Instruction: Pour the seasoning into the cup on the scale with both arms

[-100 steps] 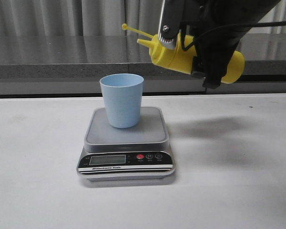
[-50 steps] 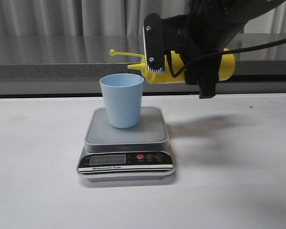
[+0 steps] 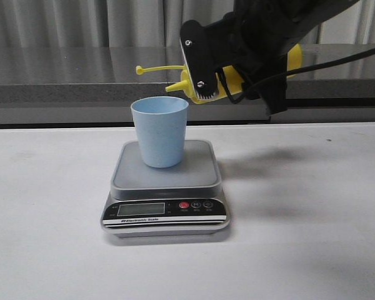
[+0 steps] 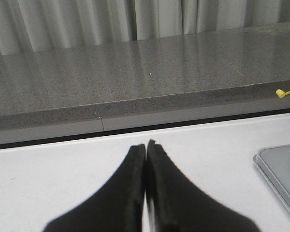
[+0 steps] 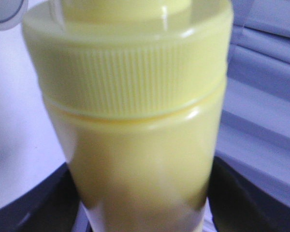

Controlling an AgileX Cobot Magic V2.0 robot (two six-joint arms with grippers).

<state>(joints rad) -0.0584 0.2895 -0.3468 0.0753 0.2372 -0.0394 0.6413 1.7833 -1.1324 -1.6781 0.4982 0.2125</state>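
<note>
One arm pours: right gripper [image 3: 237,62] fingers pinch the seasoning bottle [image 3: 203,87] tipped sideways, nozzle at the rim of the cup [image 3: 160,131] on the scale [image 3: 165,187]. Left gripper [image 4: 146,150] fingers pressed together, idle over the counter [image 3: 312,212].

White table [image 3: 312,237]; grey stone ledge [image 3: 75,75]; pale curtain [image 3: 81,22] behind.

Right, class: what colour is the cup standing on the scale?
Pale blue cup, seen best in the front view.
</note>
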